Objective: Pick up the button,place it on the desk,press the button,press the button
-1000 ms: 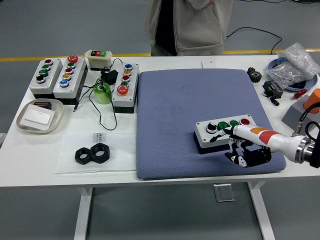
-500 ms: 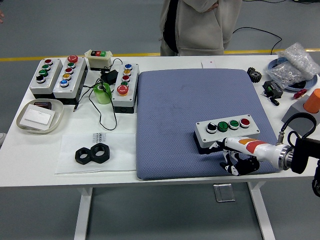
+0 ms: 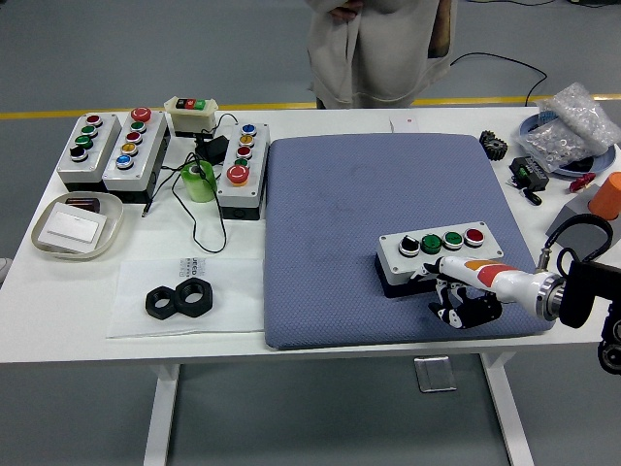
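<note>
The button box, a grey case with a black selector knob, two green buttons and a red one in a row on top, lies on the blue-grey mat near the mat's front right corner, its long side running roughly along the front edge. The right hand comes in low from the table's right edge and sits just in front of the box, at its near long side. Its white forefinger points left and lies against the front rim of the box, below the knob and the first green button (whether the tip presses anything cannot be told). The remaining dark fingers are curled under the palm, resting on the mat and holding nothing.

A person stands at the table's far edge, only the pale jacket and part of the hands showing.
</note>
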Motion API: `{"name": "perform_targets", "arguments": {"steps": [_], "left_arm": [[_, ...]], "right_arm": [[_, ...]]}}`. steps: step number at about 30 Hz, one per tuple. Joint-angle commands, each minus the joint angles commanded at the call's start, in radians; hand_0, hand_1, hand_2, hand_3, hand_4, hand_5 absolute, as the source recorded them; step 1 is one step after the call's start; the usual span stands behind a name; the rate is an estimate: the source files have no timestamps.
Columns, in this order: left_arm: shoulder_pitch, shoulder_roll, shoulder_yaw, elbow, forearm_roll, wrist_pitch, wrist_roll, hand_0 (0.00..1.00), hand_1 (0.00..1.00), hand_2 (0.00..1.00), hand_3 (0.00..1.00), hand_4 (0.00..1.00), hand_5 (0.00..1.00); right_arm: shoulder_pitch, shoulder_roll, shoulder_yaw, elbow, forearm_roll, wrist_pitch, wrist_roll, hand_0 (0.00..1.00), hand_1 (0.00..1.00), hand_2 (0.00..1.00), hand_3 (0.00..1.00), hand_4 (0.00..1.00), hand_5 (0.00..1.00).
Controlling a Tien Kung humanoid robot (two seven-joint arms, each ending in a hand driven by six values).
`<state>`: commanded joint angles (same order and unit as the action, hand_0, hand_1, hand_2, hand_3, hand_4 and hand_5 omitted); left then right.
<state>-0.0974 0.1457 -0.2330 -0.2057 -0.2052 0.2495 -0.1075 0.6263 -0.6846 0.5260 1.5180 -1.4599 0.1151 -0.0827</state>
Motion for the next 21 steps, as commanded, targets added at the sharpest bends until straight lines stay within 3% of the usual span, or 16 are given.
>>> {"name": "perform_targets", "arguments": {"steps": [11, 15, 21], "left_arm": [[0.003, 0.000, -0.006, 0.000, 0.009, 0.000, 0.003, 0.723, 0.830, 0.882, 0.832, 0.645, 0.998], [0.002, 0.000, -0.001, 0.000, 0.002, 0.000, 0.000, 0.723, 0.830, 0.882, 0.832, 0.642, 0.998], [-0.003, 0.002, 0.005, 0.000, -0.006, -0.001, -0.002, 0.721, 0.830, 0.882, 0.831, 0.644, 0.998]], "right_arm": [[0.000, 0.009, 0.007, -0.006, 0.002, 0.002, -0.005, 0.255, 0.093, 0.227, 0.811, 0.498, 0.002], [-0.008, -0.004, 0.021, 0.015, -0.004, 0.017, -0.009, 0.255, 0.092, 0.226, 0.813, 0.496, 0.002], [-0.039, -0.049, 0.115, 0.082, -0.009, 0.050, -0.017, 0.250, 0.089, 0.224, 0.814, 0.495, 0.002]]}}
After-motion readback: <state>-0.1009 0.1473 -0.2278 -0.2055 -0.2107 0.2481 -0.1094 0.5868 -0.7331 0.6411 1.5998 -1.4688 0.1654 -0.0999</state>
